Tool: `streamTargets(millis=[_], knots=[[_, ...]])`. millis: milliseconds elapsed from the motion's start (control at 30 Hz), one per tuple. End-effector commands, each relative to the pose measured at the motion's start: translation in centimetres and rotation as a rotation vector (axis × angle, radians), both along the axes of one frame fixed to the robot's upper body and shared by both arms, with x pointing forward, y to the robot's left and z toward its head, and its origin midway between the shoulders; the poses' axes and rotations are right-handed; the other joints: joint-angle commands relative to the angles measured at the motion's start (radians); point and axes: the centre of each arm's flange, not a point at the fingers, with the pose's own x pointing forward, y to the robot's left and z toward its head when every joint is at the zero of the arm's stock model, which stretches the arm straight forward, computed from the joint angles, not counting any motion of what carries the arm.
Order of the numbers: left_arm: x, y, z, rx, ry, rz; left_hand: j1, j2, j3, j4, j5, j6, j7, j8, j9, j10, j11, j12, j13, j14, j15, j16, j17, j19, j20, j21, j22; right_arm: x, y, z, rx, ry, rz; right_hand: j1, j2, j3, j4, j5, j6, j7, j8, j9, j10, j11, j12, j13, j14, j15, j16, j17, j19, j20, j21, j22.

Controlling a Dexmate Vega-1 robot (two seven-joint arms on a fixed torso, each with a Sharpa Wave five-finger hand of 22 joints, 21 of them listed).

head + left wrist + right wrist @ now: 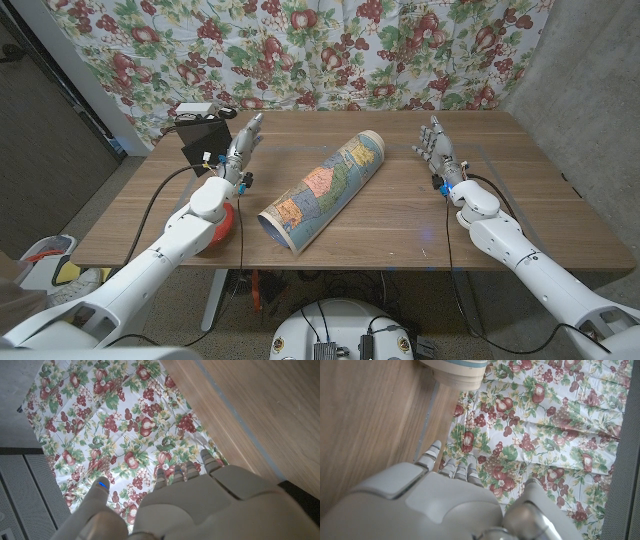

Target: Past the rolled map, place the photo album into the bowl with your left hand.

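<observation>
The rolled map [325,190] lies slantwise across the middle of the wooden table [400,230]; its end [456,372] also shows in the right wrist view. The black photo album [203,140] sits at the back left of the table. My left hand [243,140] is raised just to the album's right, fingers [172,472] apart and holding nothing. The red bowl [222,230] stands near the front left edge, mostly hidden under my left forearm. My right hand [438,150] is held up to the right of the map, fingers [434,452] apart and empty.
A small white device [197,110] with a cable sits behind the album at the table's back edge. A floral curtain [330,50] hangs close behind the table. Bare wood lies between the map and my right arm.
</observation>
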Motion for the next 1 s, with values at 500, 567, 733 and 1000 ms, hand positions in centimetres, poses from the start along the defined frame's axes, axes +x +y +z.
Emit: streamTargets(millis=[500,567,733,1000], knots=[[-2.1,1.0,1.5,0.095,-0.099,0.170,0.062,0.004,0.020,-0.058,0.002,0.009,0.012,0.010,0.007,0.014,0.000,0.010,-0.002,-0.027,0.009,0.004,0.003,-0.019,0.014,-0.005,0.002,0.2,-0.3,0.2,-0.026,0.002,-0.009,0.005,0.004,-0.002,-0.007,0.003,0.001,0.006,0.002,0.002,0.000,0.002,-0.003,0.003,-0.012,-0.002,0.001,0.002,-0.006,0.008,0.000,0.003],[-2.2,1.2,1.6,0.109,-0.101,0.190,0.065,0.003,0.021,-0.062,0.002,0.010,0.013,0.010,0.007,0.014,-0.001,0.011,-0.002,-0.028,0.009,0.004,0.003,-0.021,0.015,-0.006,0.002,0.1,-0.3,0.3,-0.039,-0.009,-0.013,0.006,0.005,-0.002,-0.007,0.003,0.000,0.005,0.001,0.002,-0.001,0.001,-0.004,0.003,-0.014,-0.001,0.000,0.001,-0.007,0.009,0.000,0.003],[-2.5,1.6,1.9,0.120,-0.108,0.216,0.078,0.000,0.023,-0.074,0.001,0.010,0.014,0.010,0.007,0.015,-0.002,0.011,-0.002,-0.037,0.000,0.002,0.003,-0.026,0.012,-0.007,0.002,0.1,-0.4,0.4,-0.047,-0.008,-0.022,0.010,0.007,-0.001,-0.010,0.004,-0.001,0.004,0.001,0.002,-0.005,0.000,-0.006,0.003,-0.021,-0.001,-0.002,0.000,-0.014,0.009,-0.002,0.003],[-3.1,2.3,2.1,0.149,-0.118,0.278,0.090,-0.002,0.025,-0.087,0.000,0.012,0.016,0.010,0.007,0.010,-0.009,0.010,-0.002,-0.044,-0.016,0.002,0.002,-0.031,0.002,-0.007,0.002,0.0,-0.4,0.5,-0.049,-0.014,-0.024,0.012,0.007,-0.001,-0.013,0.003,-0.001,0.004,0.001,0.002,-0.005,0.001,-0.006,0.003,-0.025,0.000,-0.003,-0.002,-0.018,0.007,-0.003,0.003]])
